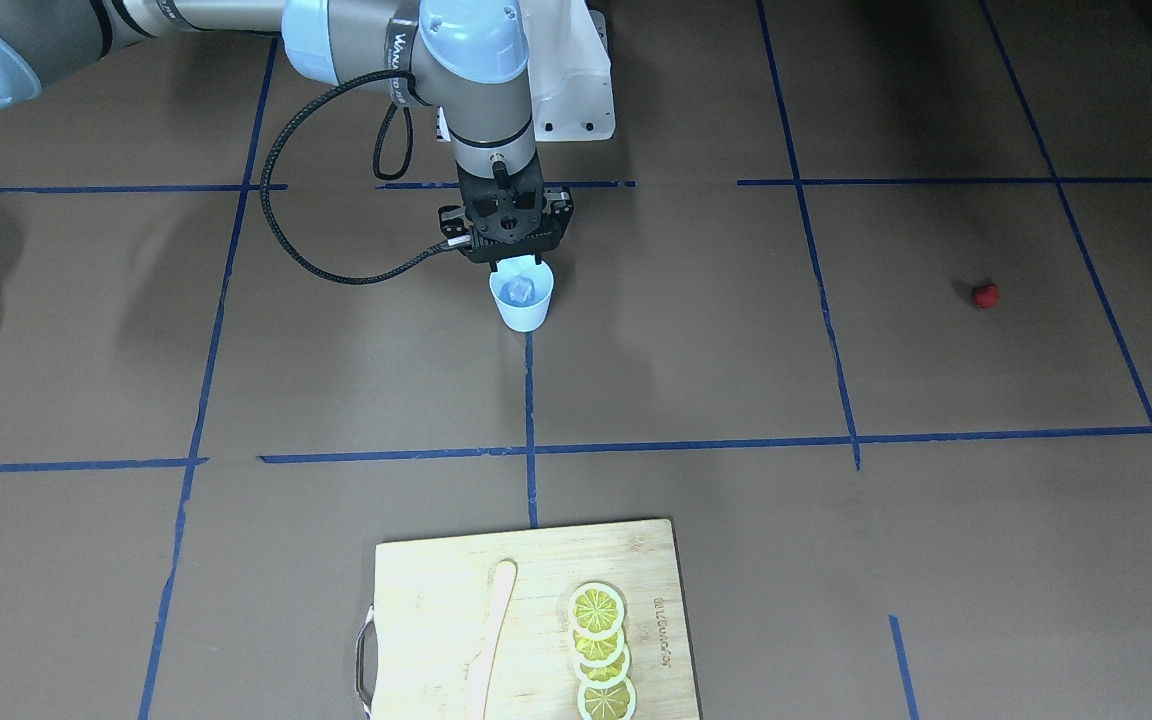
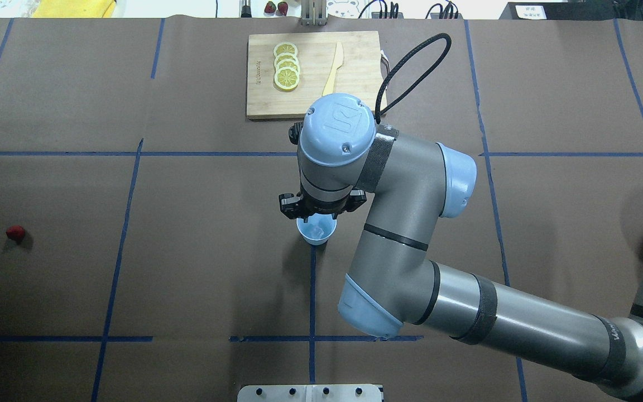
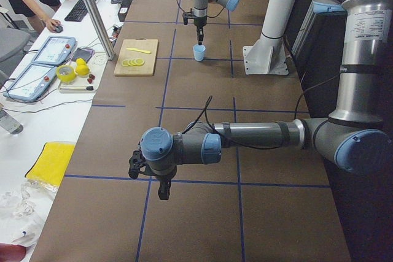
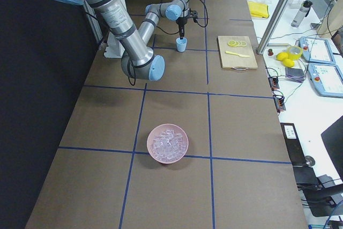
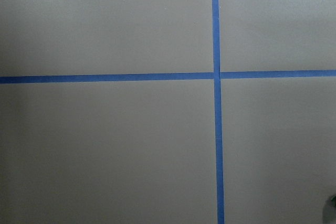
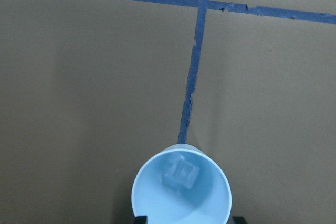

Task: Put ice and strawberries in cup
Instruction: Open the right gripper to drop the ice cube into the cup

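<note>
The pale blue cup (image 1: 522,300) stands near the table's middle and holds one clear ice cube (image 6: 181,174). It also shows in the overhead view (image 2: 316,231). My right gripper (image 1: 521,262) hangs just above the cup's rim on the robot's side, open and empty, its fingertips (image 6: 139,219) spread to either side of the cup. The red strawberry (image 2: 15,233) lies alone far out on my left side and also shows in the front-facing view (image 1: 984,295). My left gripper (image 3: 163,193) hovers over bare table; I cannot tell whether it is open.
A pink bowl (image 4: 182,151) full of ice cubes sits far out on my right. A wooden cutting board (image 2: 260,95) with lemon slices (image 2: 287,72) and a wooden knife (image 2: 334,67) lies at the far edge. Blue tape lines cross the brown table.
</note>
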`<state>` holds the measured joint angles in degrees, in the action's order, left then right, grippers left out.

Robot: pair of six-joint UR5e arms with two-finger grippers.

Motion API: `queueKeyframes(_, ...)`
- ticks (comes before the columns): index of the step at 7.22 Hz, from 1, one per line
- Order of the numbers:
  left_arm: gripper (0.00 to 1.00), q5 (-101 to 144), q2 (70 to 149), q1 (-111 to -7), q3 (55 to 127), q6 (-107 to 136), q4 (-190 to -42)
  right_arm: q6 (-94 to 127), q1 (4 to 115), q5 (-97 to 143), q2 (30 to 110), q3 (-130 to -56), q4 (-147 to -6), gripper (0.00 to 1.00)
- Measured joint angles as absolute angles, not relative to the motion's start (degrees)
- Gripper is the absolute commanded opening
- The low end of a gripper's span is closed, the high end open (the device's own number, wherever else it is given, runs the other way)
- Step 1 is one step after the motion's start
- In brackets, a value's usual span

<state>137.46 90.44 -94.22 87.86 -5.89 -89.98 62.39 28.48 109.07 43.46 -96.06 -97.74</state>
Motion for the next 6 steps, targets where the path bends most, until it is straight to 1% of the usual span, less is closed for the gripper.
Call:
queueKeyframes(1, 1.00, 137.49, 90.44, -94.22, 87.91, -5.89, -89.94, 62.48, 28.49, 109.02, 43.46, -96.07, -97.72, 0.99)
queueKeyframes(4, 1.00, 137.53, 90.51, -94.22, 88.31, -5.87, -89.93, 63.10, 30.51, 109.36, 44.70, -98.02, -98.00, 0.99)
queueKeyframes(6, 1.00, 137.53, 90.52, -94.22, 88.66, -5.94, -89.99, 61.95, 34.42, 110.20, 50.80, -104.85, -98.26, 0.99)
